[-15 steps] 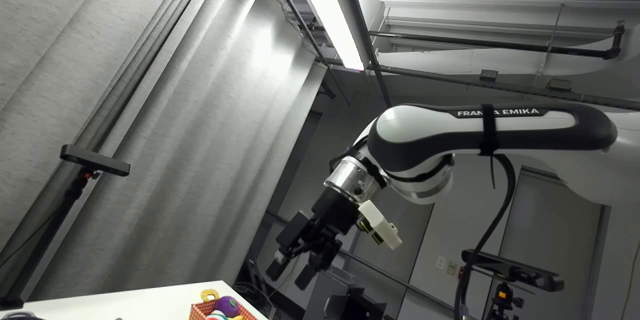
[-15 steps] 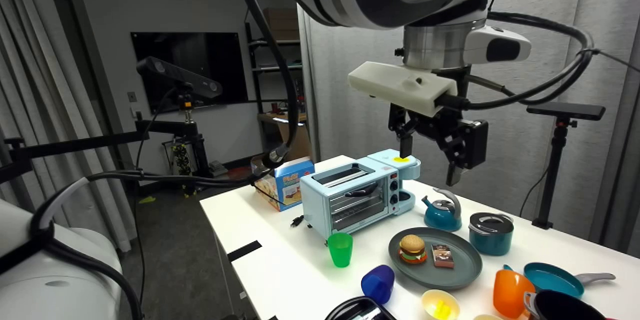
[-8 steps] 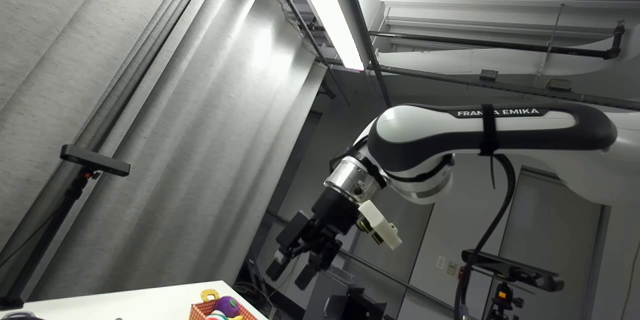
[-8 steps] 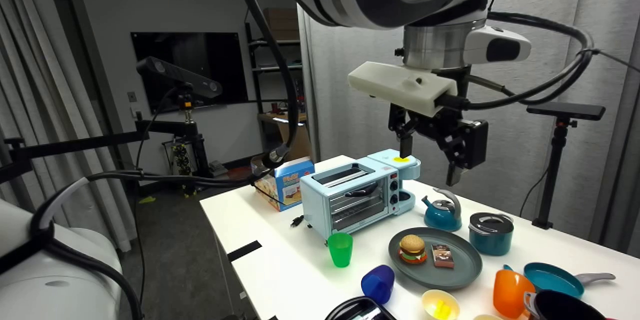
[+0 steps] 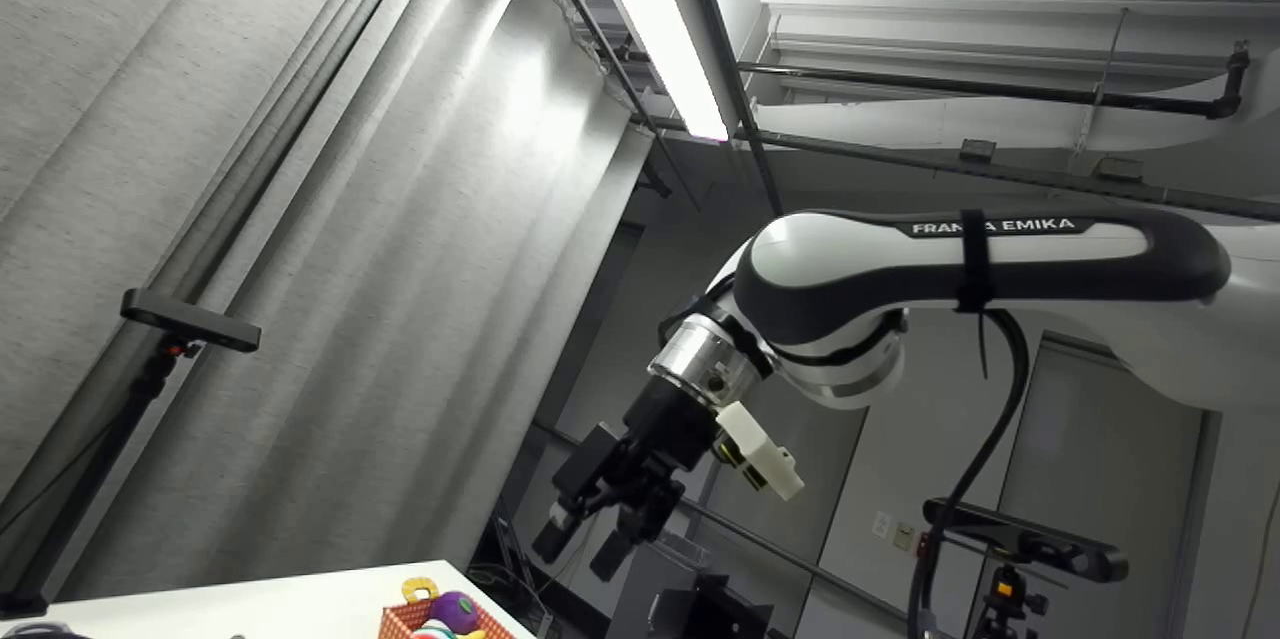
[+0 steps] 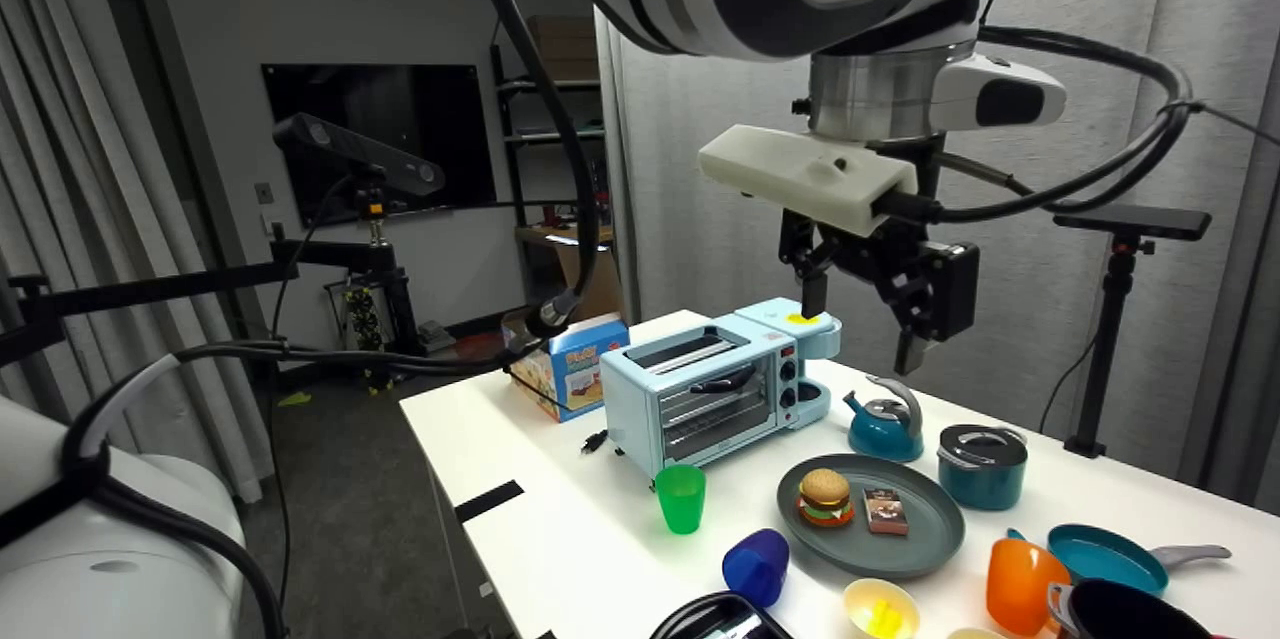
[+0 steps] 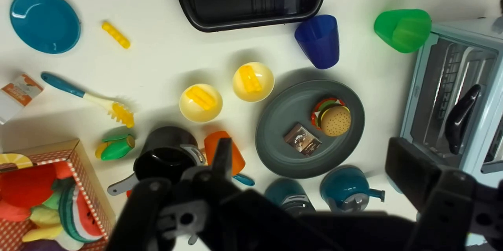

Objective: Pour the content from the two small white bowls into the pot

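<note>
Left of the gray plate (image 7: 290,105) in the wrist view sit the black pot (image 7: 169,139), a cream bowl (image 7: 192,113), another cream bowl (image 7: 267,78) — yellow pieces (image 7: 201,98) in both, all unmoved; well above, the gripper (image 6: 858,344), spread wide, has barely shifted.

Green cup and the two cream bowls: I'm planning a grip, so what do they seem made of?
Green cup: probably translucent plastic, smooth, slightly glossy; its wall lets light through, tinting the table green. Left bowl and right bowl in the wrist view: smooth, opaque-looking, low sheen; plastic or ceramic, their even cream colour leaves that open.
</note>
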